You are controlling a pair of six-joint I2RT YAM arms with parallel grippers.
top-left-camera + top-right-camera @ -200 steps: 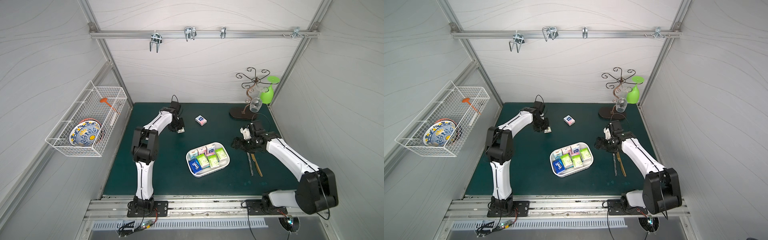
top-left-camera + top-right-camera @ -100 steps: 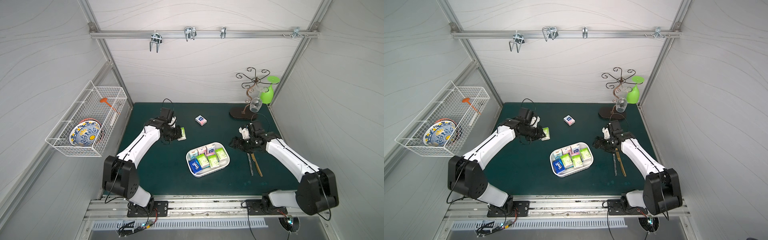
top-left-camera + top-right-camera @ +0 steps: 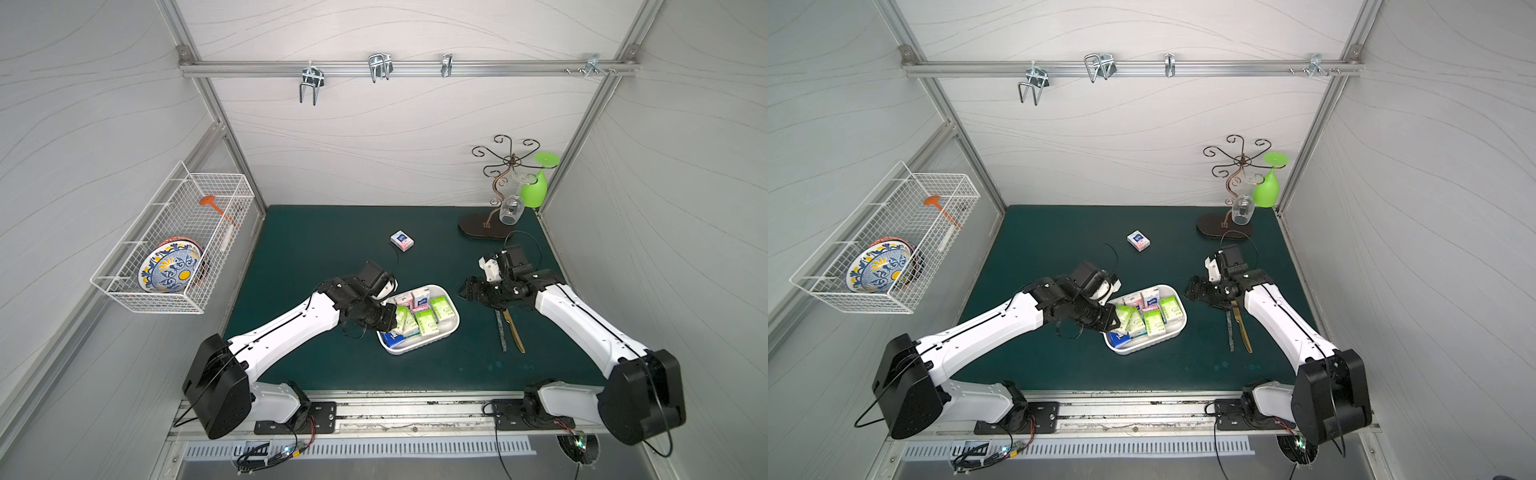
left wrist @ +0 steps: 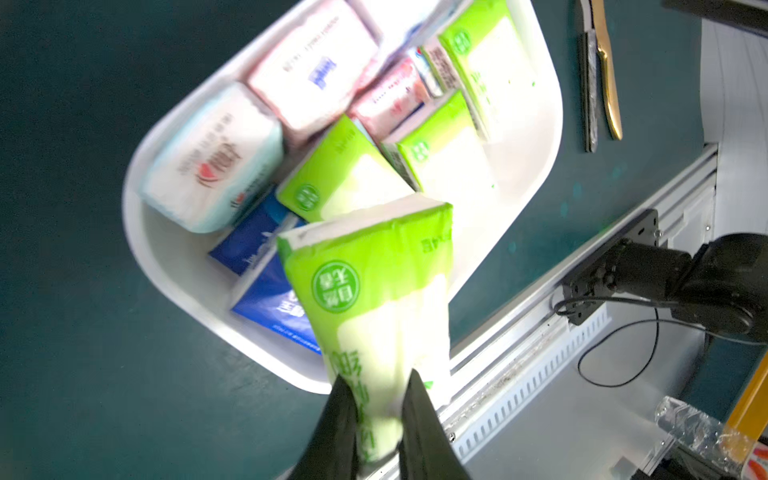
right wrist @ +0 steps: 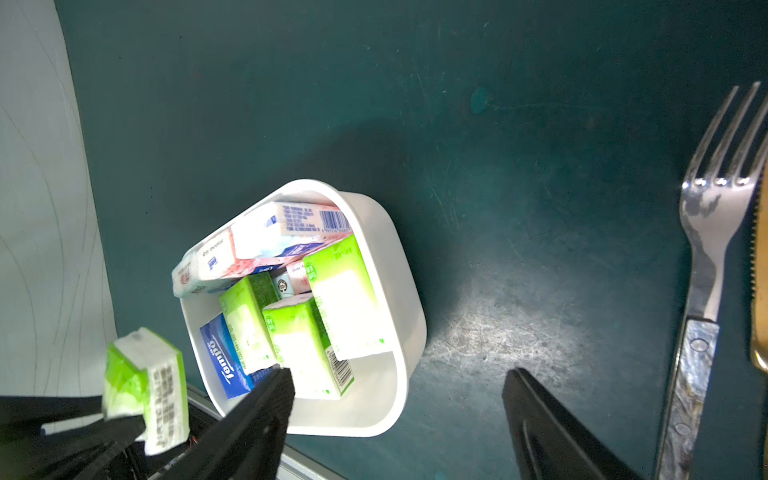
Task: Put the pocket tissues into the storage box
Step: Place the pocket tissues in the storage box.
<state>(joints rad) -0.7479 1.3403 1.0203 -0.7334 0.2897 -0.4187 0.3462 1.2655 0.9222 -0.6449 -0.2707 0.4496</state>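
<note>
One light green soft tissue packet (image 4: 365, 286), pinched in my left pincer (image 4: 376, 386), is hanging at the rim of the white plastic storage box (image 4: 137, 249), no longer far across the counter (image 3: 311, 249); I am nearing the drop. My right pincer (image 5: 399, 374) is waiting, spread.

The dark blue tissue packet (image 5: 220, 361) reads "Tempo" — a white packet (image 5: 291, 226) shows a barcode, digits too small to read.

Blue packets (image 4: 249, 245) — half hidden behind green packet (image 4: 365, 270).
</note>
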